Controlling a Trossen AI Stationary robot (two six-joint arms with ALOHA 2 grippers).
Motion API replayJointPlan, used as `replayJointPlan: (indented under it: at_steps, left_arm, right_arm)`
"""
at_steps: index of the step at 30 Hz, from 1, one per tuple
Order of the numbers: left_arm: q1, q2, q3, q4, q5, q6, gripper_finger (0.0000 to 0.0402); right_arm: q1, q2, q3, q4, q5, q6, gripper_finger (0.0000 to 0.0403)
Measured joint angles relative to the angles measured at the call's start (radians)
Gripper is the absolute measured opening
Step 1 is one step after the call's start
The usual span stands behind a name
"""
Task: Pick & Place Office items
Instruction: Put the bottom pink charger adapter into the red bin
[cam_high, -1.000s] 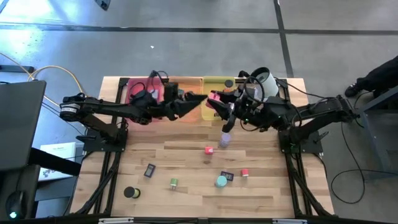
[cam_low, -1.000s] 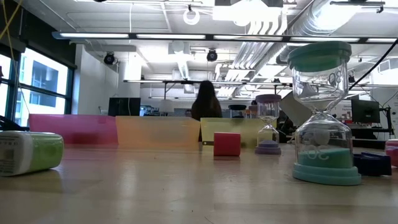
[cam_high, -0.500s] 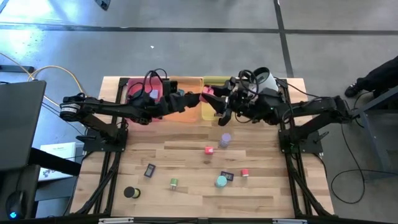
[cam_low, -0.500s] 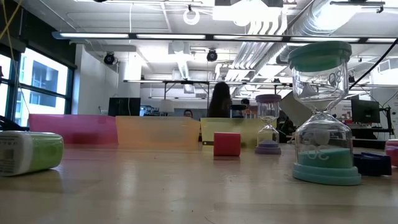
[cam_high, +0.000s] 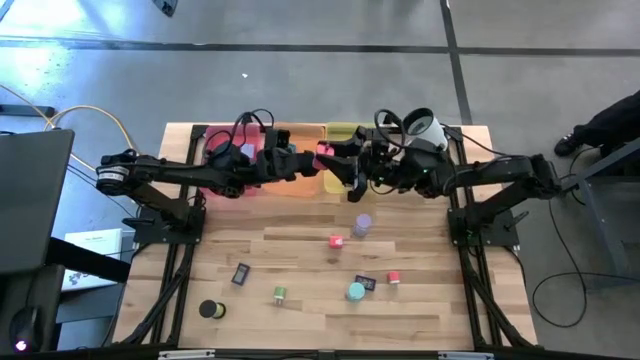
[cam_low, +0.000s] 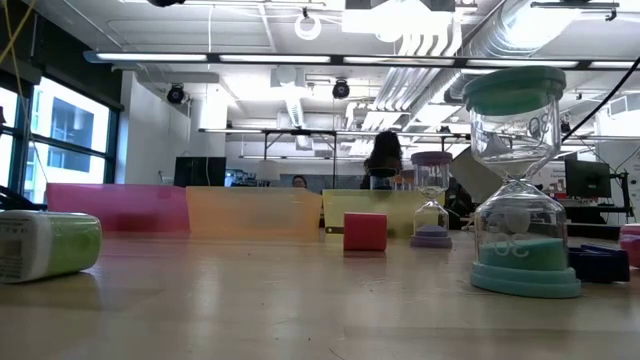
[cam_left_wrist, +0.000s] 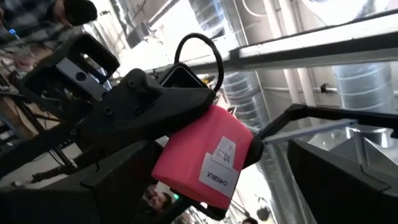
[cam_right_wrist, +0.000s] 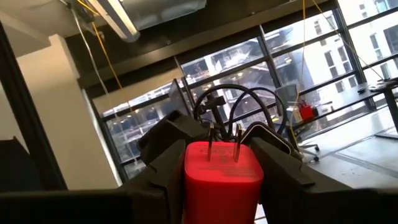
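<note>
High view, upper centre of frame: left gripper (cam_high: 308, 158) and right gripper (cam_high: 340, 163) meet above the trays, a pink-red cube (cam_high: 324, 151) between them. Left wrist view shows dark fingers (cam_left_wrist: 155, 106) clamped on that cube; the left gripper's own fingers are open, not closed on it. Remaining items on the counter (cam_high: 300, 250), lower centre: purple hourglass (cam_high: 361, 224), red cube (cam_high: 335, 241), teal hourglass (cam_high: 355, 292), green block (cam_high: 279, 294), black cylinder (cam_high: 209, 309).

Two dark arms (cam_high: 170, 177), looped black cables (cam_high: 252, 122)
</note>
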Motion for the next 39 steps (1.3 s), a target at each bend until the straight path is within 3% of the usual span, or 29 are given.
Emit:
replayJointPlan:
  at_steps: [22,34,39]
  left_arm:
    - [0.0,0.001,0.0,-0.001,0.024,0.008,0.0357]
    - [0.017,0.002,0.0,-0.003,0.047,0.032,0.0246]
    - [0.019,0.002,0.0,-0.003,0.051,0.073,0.0222]
  right_arm:
    - [0.001,-0.002,-0.001,-0.007,0.045,-0.044,0.0142]
    - [0.0,-0.002,-0.001,0.015,0.053,0.056,0.0142]
    - [0.0,-0.003,-0.001,0.015,0.052,0.113,0.0142]
